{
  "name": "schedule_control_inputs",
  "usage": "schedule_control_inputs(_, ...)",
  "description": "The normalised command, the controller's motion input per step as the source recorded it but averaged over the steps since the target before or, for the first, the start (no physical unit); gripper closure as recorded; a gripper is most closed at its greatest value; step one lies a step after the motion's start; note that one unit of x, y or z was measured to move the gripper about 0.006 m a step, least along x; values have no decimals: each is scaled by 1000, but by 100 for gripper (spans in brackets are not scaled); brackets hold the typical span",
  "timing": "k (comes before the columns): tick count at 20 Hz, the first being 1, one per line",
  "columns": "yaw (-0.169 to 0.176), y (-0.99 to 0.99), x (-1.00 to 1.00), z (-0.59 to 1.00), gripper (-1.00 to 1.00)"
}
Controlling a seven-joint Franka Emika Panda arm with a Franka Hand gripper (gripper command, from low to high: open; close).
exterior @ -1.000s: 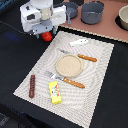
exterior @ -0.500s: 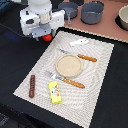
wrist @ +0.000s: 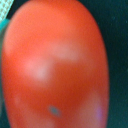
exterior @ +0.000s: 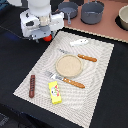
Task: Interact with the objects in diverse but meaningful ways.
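My gripper (exterior: 46, 35) is at the far left corner of the woven mat (exterior: 100, 85), at the exterior view's upper left. A red tomato-like ball (exterior: 48, 38) shows just below the white hand. In the wrist view the ball (wrist: 55, 65) fills most of the picture, blurred and very close, so it sits between my fingers, which are hidden. A white oblong piece (exterior: 79, 42) lies at the mat's far edge. A yellow packet with red print (exterior: 55, 92) and a dark brown stick (exterior: 32, 85) lie near the front.
A round tan plate (exterior: 68, 65) sits mid-mat between a wooden-handled knife (exterior: 86, 58) and fork (exterior: 71, 82). Two grey pots (exterior: 92, 12) stand at the back, and a bowl (exterior: 123, 17) is at the exterior view's far right.
The hand has shifted a little downward since one second ago. The red ball stays right under it. Nothing else has moved.
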Motion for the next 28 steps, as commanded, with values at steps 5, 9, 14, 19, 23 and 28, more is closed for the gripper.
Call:
schedule_control_inputs(5, 0, 135, -104, -185, 100)
schedule_control_inputs(9, 19, 30, -394, 847, 100)
schedule_control_inputs(14, 28, 129, -266, 1000, 100)
schedule_control_inputs(19, 25, 437, 131, 991, 100)
schedule_control_inputs(23, 35, 726, 515, 891, 100)
schedule_control_inputs(28, 22, 827, 567, 734, 100)
